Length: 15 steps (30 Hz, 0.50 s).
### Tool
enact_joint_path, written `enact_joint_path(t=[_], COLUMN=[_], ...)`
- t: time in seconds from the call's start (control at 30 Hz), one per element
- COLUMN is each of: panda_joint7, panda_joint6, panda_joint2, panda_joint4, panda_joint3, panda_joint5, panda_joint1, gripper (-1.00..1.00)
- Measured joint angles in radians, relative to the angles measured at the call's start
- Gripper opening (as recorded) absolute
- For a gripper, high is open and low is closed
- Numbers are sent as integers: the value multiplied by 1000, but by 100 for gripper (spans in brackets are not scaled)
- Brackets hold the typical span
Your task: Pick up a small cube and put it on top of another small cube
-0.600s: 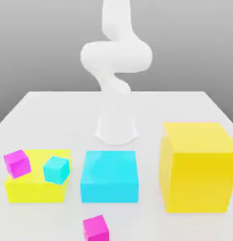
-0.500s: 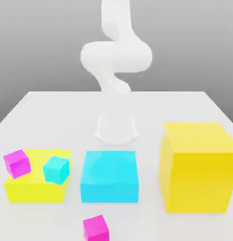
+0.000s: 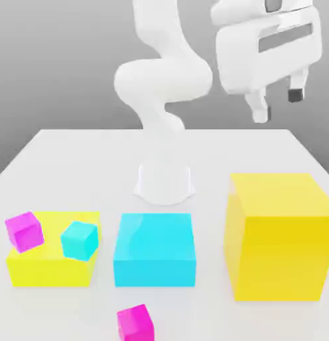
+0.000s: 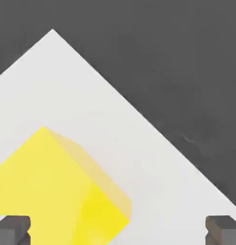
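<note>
We note the gripper (image 3: pixel 278 105) spread wide and empty, high above the big yellow block (image 3: pixel 277 233). A pink cube (image 3: pixel 24 231) and a blue cube (image 3: pixel 80 240) sit on the low yellow block (image 3: pixel 50 270). The second pink cube (image 3: pixel 135 323) sits on the table (image 3: pixel 74 153).

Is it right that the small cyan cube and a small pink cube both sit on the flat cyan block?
Not quite. In the exterior view the small cyan cube and a small pink cube sit on the flat yellow block, not the cyan one. The flat cyan block beside it carries nothing.
</note>
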Motion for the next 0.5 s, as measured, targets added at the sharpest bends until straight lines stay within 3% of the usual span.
enact_joint_path(t=[0.5], panda_joint7=[-739], panda_joint6=[-270], panda_joint2=[295], panda_joint4=[-72], panda_joint3=[60], panda_joint5=[506], panda_joint1=[258], gripper=[0])
